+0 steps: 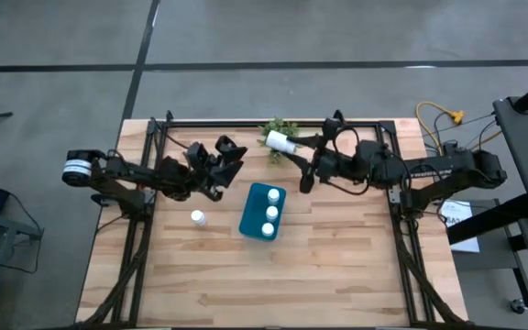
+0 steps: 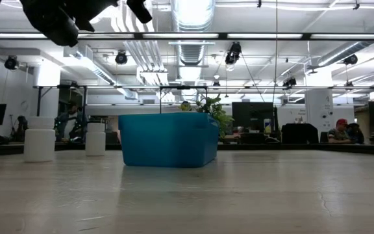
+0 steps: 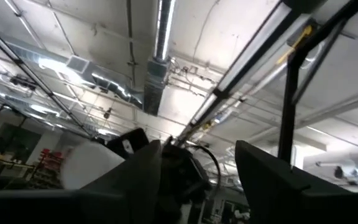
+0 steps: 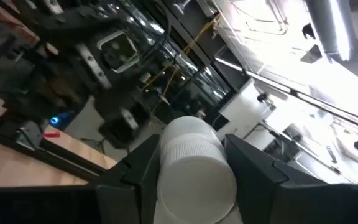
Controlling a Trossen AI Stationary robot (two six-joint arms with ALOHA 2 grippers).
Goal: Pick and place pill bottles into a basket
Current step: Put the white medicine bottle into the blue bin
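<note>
The right gripper (image 4: 188,168) is clamped on a white bottle (image 4: 192,171), fingers pressing both sides of it. In the high view that bottle (image 1: 280,141) lies tilted in the air at the far middle of the table, just beside the plant (image 1: 277,128), with the right arm reaching in from the right. The left gripper (image 1: 230,151) is raised just left of the table's middle, empty, its fingers (image 3: 263,171) apart. The basket (image 1: 251,214) sits mid-table with three bottles (image 1: 271,212) inside. Two bottles stand on the table (image 1: 337,266) to the basket's left.
</note>
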